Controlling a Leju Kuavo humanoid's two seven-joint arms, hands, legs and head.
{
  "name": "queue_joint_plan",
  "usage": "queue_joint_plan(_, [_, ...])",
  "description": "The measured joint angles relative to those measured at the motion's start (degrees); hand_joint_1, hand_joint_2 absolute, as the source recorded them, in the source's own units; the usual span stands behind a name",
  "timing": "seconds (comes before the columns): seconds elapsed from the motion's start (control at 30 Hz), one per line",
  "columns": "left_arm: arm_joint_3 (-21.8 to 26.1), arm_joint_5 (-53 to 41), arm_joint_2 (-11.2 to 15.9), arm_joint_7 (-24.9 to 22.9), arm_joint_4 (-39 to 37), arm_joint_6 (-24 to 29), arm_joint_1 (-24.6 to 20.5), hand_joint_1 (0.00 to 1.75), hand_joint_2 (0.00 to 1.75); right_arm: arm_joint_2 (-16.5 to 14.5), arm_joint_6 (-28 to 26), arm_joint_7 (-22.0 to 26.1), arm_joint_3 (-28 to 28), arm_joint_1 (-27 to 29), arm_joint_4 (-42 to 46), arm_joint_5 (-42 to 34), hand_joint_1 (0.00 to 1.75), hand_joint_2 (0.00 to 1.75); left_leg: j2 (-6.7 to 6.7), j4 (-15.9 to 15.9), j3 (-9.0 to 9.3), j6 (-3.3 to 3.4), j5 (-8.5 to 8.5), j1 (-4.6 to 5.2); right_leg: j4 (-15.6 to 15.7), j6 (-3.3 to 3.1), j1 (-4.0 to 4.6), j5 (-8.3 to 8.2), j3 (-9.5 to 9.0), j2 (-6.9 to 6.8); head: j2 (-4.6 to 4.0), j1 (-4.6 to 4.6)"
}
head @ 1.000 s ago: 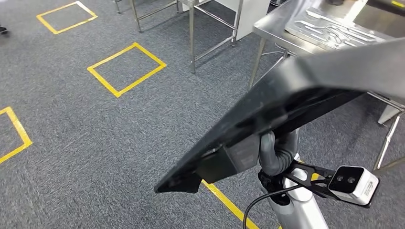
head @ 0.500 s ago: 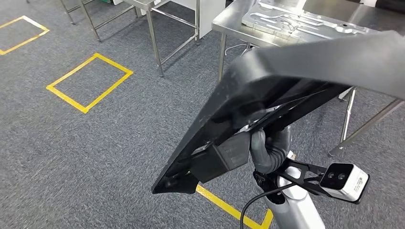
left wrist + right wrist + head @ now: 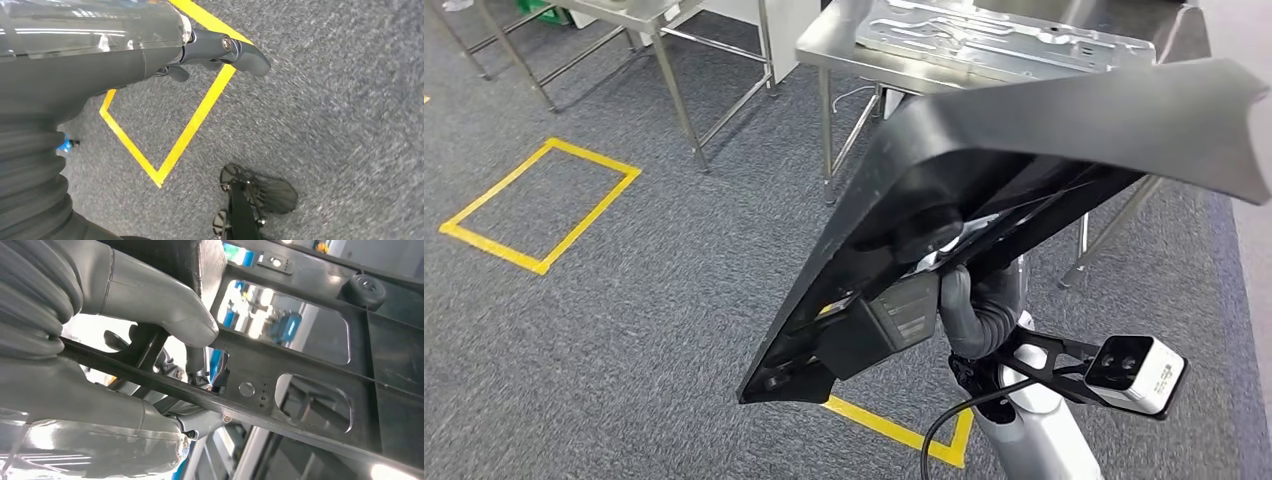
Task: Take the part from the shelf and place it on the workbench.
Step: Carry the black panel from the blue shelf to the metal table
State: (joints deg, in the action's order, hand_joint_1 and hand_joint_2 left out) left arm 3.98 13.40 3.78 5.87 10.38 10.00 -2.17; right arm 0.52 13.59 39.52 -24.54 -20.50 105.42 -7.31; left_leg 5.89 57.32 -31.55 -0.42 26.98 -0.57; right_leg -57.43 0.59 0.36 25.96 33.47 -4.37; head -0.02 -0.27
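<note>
While the grey carpet point(image 3: 624, 330) carries a yellow tape square point(image 3: 539, 205) at the left of the head view, the steel legs of a frame table point(image 3: 674, 80) rise just behind that square. In the left wrist view the left hand point(image 3: 150, 50) hangs over the carpet and more yellow tape point(image 3: 185, 130), its dark fingers point(image 3: 240, 47) stretched out and apart with nothing between them. Toward the middle of the head view, the part point(image 3: 984, 190), a large black moulded panel, slopes from a low corner near the floor tape up to a broad curved edge at the right. It is held in the air, tilted, in front of the workbench point(image 3: 984, 50) and not resting on it. The workbench is a steel table with a flat metal plate point(image 3: 1004, 40) of cut-out shapes lying on top. Under the panel, the right hand point(image 3: 979, 310) grips it from below. The right wrist view shows this hand's thick grey thumb point(image 3: 165, 310) pressed on one face of the panel's ribbed underside point(image 3: 310, 360), with a bar of the panel running between the thumb and the lower fingers point(image 3: 115, 440). At the right of that arm, a white wrist camera point(image 3: 1139, 372) sits on a black bracket
</note>
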Motion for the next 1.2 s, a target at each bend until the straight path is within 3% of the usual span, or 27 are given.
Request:
queue_joint_plan(0.07, [0.00, -0.14, -0.01, 0.09, 0.01, -0.16, -0.16, 0.00, 1.75, 0.01, -0.15, 0.08, -0.05, -0.08, -0.10, -0.05, 1.75, 1.75, 0.74, 0.03, 0.31, -0.67, 0.35, -0.12, 0.25, -0.64, -0.15, -0.27, 0.06, 1.56, 0.00, -0.01])
queue_joint_plan(0.13, [0.00, -0.36, -0.06, 0.25, 0.02, -0.16, -0.23, 0.00, 1.75, -0.03, -0.25, 0.22, -0.11, -0.31, -0.19, -0.03, 1.75, 1.75, -1.42, 2.89, -0.69, -1.19, 2.43, -0.38, 0.72, -1.35, -0.51, -0.63, -0.16, 2.91, 0.00, -0.01])
queue_joint_plan(0.2, [0.00, -0.50, -0.11, 0.36, 0.02, -0.05, -0.08, 0.00, 1.75, -0.09, -0.38, 0.34, -0.34, -0.50, -0.34, 0.07, 1.75, 1.75, -4.41, 9.98, -3.95, -1.41, 6.13, -0.52, 0.81, -1.76, -0.62, -0.73, -0.24, 4.23, 0.00, -0.01])
queue_joint_plan(0.23, [0.00, -0.53, -0.13, 0.43, 0.02, -0.01, 0.01, 0.00, 1.75, -0.11, -0.44, 0.35, -0.48, -0.49, -0.45, 0.14, 1.75, 1.75, -5.03, 13.70, -5.79, -1.47, 7.55, -0.53, 0.75, -1.84, -0.58, -0.71, -0.22, 5.00, 0.00, -0.01])
queue_joint_plan(0.27, [0.00, -0.54, -0.15, 0.51, 0.02, -0.02, 0.11, 0.00, 1.75, -0.11, -0.52, 0.35, -0.62, -0.46, -0.59, 0.22, 1.75, 1.75, -5.27, 15.97, -7.04, -1.50, 7.96, -0.53, 0.66, -1.88, -0.54, -0.69, -0.22, 5.84, 0.00, -0.01])
queue_joint_plan(0.3, [0.00, -0.54, -0.17, 0.60, 0.02, -0.03, 0.18, 0.00, 1.75, -0.10, -0.60, 0.34, -0.73, -0.44, -0.70, 0.32, 1.75, 1.75, -5.38, 16.08, -7.33, -1.47, 7.16, -0.54, 0.53, -1.85, -0.53, -0.65, -0.24, 6.75, 0.00, -0.01])
queue_joint_plan(0.37, [0.00, -0.53, -0.21, 0.77, 0.02, -0.05, 0.25, 0.00, 1.75, -0.11, -0.87, 0.35, -0.91, -0.46, -0.83, 0.48, 1.75, 1.75, -6.36, 10.15, -5.03, -1.30, 2.89, -0.64, 0.17, -1.61, -0.57, -0.47, -0.32, 8.48, 0.00, -0.01])
queue_joint_plan(0.43, [0.00, -0.46, -0.21, 0.93, 0.01, 0.00, 0.27, 0.00, 1.75, -0.13, -1.09, 0.36, -1.02, -0.55, -0.86, 0.55, 1.75, 1.75, -8.99, 3.29, -2.12, -0.92, 0.07, -0.85, -0.29, -1.10, -0.52, -0.26, -0.07, 9.88, 0.00, -0.01])
queue_joint_plan(0.5, [0.00, -0.35, -0.22, 1.13, 0.00, 0.03, 0.18, 0.00, 1.75, -0.13, -1.14, 0.37, -1.10, -0.58, -0.92, 0.62, 1.75, 1.75, -10.18, 1.13, -1.21, -0.43, -0.07, -0.79, -0.50, -0.43, -0.60, -0.33, 0.43, 11.09, 0.00, -0.01])
queue_joint_plan(0.53, [0.01, -0.29, -0.24, 1.23, 0.00, 0.03, 0.08, 0.00, 1.75, -0.13, -1.15, 0.37, -1.15, -0.58, -0.94, 0.68, 1.75, 1.75, -9.62, 0.99, -1.15, -0.14, -0.18, -0.79, -0.46, -0.07, -0.68, -0.47, 0.62, 11.71, 0.00, -0.01])
queue_joint_plan(0.57, [0.01, -0.27, -0.33, 1.27, 0.00, 0.03, -0.01, 0.00, 1.75, -0.13, -1.16, 0.37, -1.19, -0.55, -0.95, 0.73, 1.75, 1.75, -8.96, 0.79, -1.06, 0.22, -0.29, -0.82, -0.50, 0.26, -0.72, -0.46, 0.72, 11.59, 0.00, -0.01])
queue_joint_plan(0.63, [0.03, -0.24, -0.49, 1.34, 0.00, 0.03, -0.05, 0.00, 1.75, -0.13, -1.19, 0.38, -1.29, -0.67, -0.95, 0.82, 1.75, 1.75, -7.55, 0.34, -0.82, 1.04, -0.49, -0.93, -2.69, 0.88, -0.59, 0.99, 1.79, 8.82, 0.00, 0.00])
queue_joint_plan(0.7, [0.04, -0.26, -0.57, 1.39, 0.00, -0.08, 0.09, 0.00, 1.75, -0.13, -1.20, 0.39, -1.43, -0.80, -0.97, 0.91, 1.75, 1.75, -6.07, 0.17, -0.74, 1.55, -0.46, -0.74, -9.66, 1.40, -0.64, 4.61, 5.21, 5.50, 0.00, 0.01])
queue_joint_plan(0.77, [0.04, -0.30, -0.59, 1.46, 0.00, -0.33, 0.29, 0.00, 1.75, -0.13, -1.21, 0.40, -1.54, -0.73, -1.06, 0.96, 1.75, 1.75, -4.52, 0.18, -0.74, 1.68, -0.32, -0.60, -16.72, 1.74, -0.86, 7.11, 8.82, 4.79, 0.00, 0.01])
queue_joint_plan(0.8, [0.04, -0.32, -0.60, 1.52, 0.00, -0.47, 0.32, 0.00, 1.75, -0.13, -1.22, 0.40, -1.56, -0.68, -1.11, 0.97, 1.75, 1.75, -3.77, 0.19, -0.69, 1.66, -0.24, -0.57, -17.58, 1.79, -0.93, 6.83, 9.29, 4.68, 0.00, 0.01])
queue_joint_plan(0.83, [0.04, -0.34, -0.63, 1.58, 0.00, -0.60, 0.29, 0.00, 1.75, -0.13, -1.23, 0.40, -1.59, -0.66, -1.13, 0.97, 1.75, 1.75, -3.09, 0.20, -0.56, 1.59, -0.14, -0.55, -15.74, 1.74, -0.98, 5.39, 8.35, 4.42, 0.00, 0.01])
queue_joint_plan(0.87, [0.04, -0.36, -0.67, 1.63, 0.00, -0.72, 0.23, 0.00, 1.75, -0.13, -1.25, 0.40, -1.62, -0.68, -1.13, 0.97, 1.75, 1.75, -2.47, 0.19, -0.35, 1.46, 0.00, -0.53, -11.91, 1.55, -0.95, 3.34, 6.33, 3.79, 0.00, 0.01])
queue_joint_plan(0.93, [0.04, -0.37, -0.77, 1.69, 0.00, -0.91, 0.17, 0.00, 1.75, -0.13, -1.32, 0.39, -1.67, -0.83, -1.12, 0.97, 1.75, 1.75, -1.40, 0.22, 0.11, 1.01, 0.36, -0.33, -3.46, 0.71, -0.42, 0.23, 1.88, 0.90, 0.00, 0.01])
queue_joint_plan(1.0, [0.04, -0.37, -0.81, 1.72, 0.00, -1.01, 0.18, 0.00, 1.75, -0.14, -1.56, 0.37, -1.70, -0.96, -1.12, 0.98, 1.75, 1.75, -0.52, 0.20, 0.39, 0.44, 0.66, -0.10, -0.27, -0.13, 0.18, -0.37, 0.38, -0.50, 0.00, 0.01])
queue_joint_plan(1.07, [0.04, -0.36, -0.84, 1.81, 0.01, -1.16, 0.08, 0.00, 1.75, -0.15, -2.16, 0.31, -1.71, -0.94, -1.10, 1.04, 1.75, 1.75, 0.18, 0.08, 0.67, -0.22, 0.93, -0.06, -0.02, -0.73, 0.13, -0.44, 0.40, 0.75, 0.01, 0.01])
queue_joint_plan(1.13, [0.05, -0.35, -0.85, 2.04, 0.03, -1.51, 0.04, 0.00, 1.75, -0.14, -2.84, 0.26, -1.71, -0.94, -1.07, 1.13, 1.75, 1.75, -1.61, 1.77, 0.20, -0.84, 2.19, -0.19, 0.62, -1.44, -0.27, -0.49, -0.06, 1.64, 0.01, 0.00])
queue_joint_plan(1.2, [0.07, -0.34, -0.85, 2.23, 0.04, -1.85, 0.22, 0.00, 1.75, -0.16, -3.19, 0.25, -1.71, -0.91, -1.08, 1.17, 1.75, 1.75, -4.49, 8.06, -2.78, -1.24, 5.37, -0.33, 0.93, -1.98, -0.45, -0.43, -0.51, 2.31, 0.00, -0.01])
